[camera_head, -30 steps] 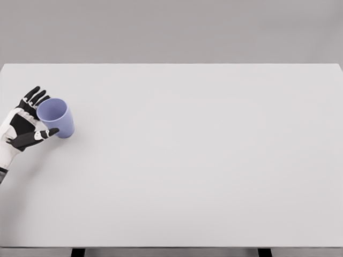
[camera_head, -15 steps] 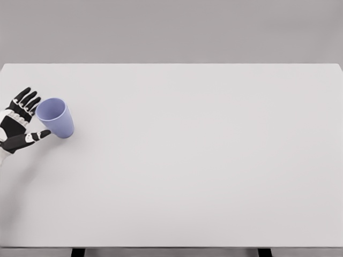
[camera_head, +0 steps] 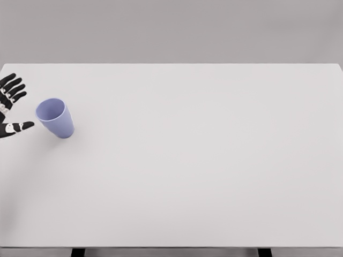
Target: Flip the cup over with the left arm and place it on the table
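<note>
Cup (camera_head: 55, 118): lilac, standing mouth-up near the left end of the table (camera_head: 203, 160), sitting apart from everything else.

Left hand (camera_head: 9, 107): showing at the left edge, only partly in frame, fingers (camera_head: 13, 85) spread wide and thumb jutting toward the cup, gripping nothing, a clear gap lying between thumb tip and cup.

Step in hand, as I judge it: clearing away from the placed cup. Doing it well is meaning drawing straight off sideways, keeping the thumb from clipping the rim.

Upright lilac cup (camera_head: 56, 118) on white table (camera_head: 203, 160), splayed left hand (camera_head: 9, 107) nearby.
</note>
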Robot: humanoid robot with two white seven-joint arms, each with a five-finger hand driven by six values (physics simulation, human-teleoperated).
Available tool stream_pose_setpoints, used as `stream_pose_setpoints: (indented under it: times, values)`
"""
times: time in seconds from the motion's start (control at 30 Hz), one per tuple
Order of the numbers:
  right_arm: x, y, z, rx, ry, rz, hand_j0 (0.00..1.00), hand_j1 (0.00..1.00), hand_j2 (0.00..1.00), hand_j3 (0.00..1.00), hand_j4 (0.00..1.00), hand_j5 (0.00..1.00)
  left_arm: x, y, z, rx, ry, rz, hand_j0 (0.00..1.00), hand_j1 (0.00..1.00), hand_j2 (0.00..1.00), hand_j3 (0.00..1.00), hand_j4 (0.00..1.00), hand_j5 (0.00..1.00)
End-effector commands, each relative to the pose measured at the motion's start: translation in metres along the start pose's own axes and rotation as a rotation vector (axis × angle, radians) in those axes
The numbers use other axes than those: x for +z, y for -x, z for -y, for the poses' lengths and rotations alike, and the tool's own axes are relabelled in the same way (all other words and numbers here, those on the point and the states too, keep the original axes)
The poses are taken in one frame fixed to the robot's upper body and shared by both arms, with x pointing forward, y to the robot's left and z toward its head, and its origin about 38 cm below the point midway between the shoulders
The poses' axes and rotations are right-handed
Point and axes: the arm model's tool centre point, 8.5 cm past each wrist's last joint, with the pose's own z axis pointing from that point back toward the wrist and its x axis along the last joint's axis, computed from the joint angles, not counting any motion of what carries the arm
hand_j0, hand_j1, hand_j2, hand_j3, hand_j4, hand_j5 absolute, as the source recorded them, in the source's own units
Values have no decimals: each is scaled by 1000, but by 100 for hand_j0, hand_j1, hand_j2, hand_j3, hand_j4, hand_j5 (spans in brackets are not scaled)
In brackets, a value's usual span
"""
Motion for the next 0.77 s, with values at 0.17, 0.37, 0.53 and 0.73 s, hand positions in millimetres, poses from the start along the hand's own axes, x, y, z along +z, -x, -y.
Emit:
stream_pose_setpoints:
  times: [0.17,0.37,0.53,0.73]
  values:
    - [0,0,0,-1,0,0,100,100,100,100,100,100,-13,-50,-1,-87,92,-7,100,100,100,100,100,100]
    - [0,0,0,1,0,0,100,100,100,100,100,100,-28,-79,29,-114,196,-79,100,100,100,100,100,100]
    - [0,0,0,0,0,-1,100,100,100,100,100,100,-40,-99,38,-119,221,-50,100,100,100,100,100,100]
    - [0,0,0,1,0,0,100,100,100,100,100,100,-41,-100,46,-124,244,-44,100,100,100,100,100,100]
